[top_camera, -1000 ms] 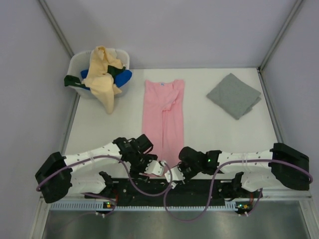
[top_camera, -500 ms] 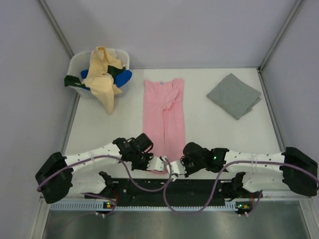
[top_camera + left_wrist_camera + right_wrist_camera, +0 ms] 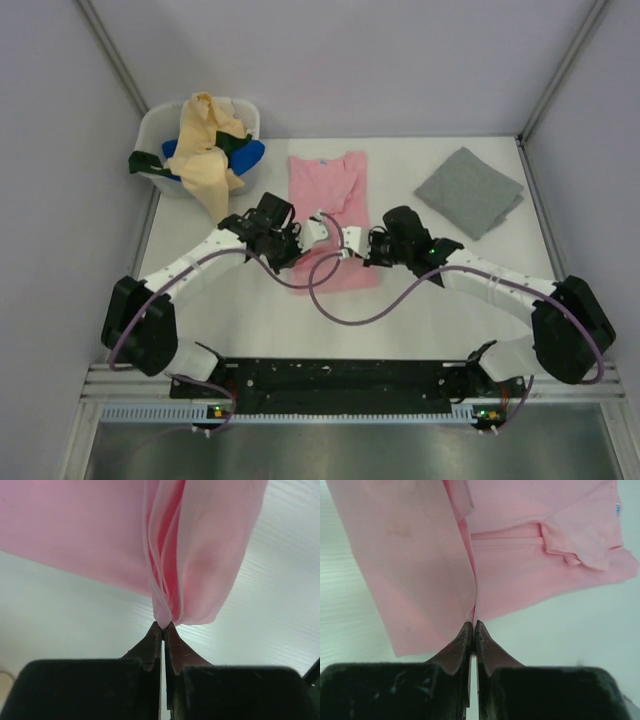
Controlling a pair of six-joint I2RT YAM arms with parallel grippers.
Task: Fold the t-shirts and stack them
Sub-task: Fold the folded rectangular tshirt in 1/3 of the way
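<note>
The light pink t-shirt (image 3: 326, 184) lies lengthwise at the table's middle, its near half lifted and doubled back over itself. My left gripper (image 3: 318, 229) is shut on a bunched fold of the pink cloth (image 3: 100, 530), pinched at the fingertips (image 3: 163, 625). My right gripper (image 3: 351, 243) is shut on the pink hem edge (image 3: 472, 622), with the collar and a sleeve (image 3: 580, 545) lying flat beyond. A grey t-shirt (image 3: 470, 191) lies folded at the back right. Pale yellow (image 3: 205, 150), blue (image 3: 250, 153) and dark green (image 3: 145, 161) tees hang from the tub.
The white plastic tub (image 3: 160, 121) stands at the back left corner. Purple cables from both arms loop over the table (image 3: 450, 300) below the pink shirt. Enclosure walls rise on the left, right and back.
Both grippers shut on the pink shirt's near hem, then carried it away from the bases toward the collar. The shirt now looks about three-quarters as long.
</note>
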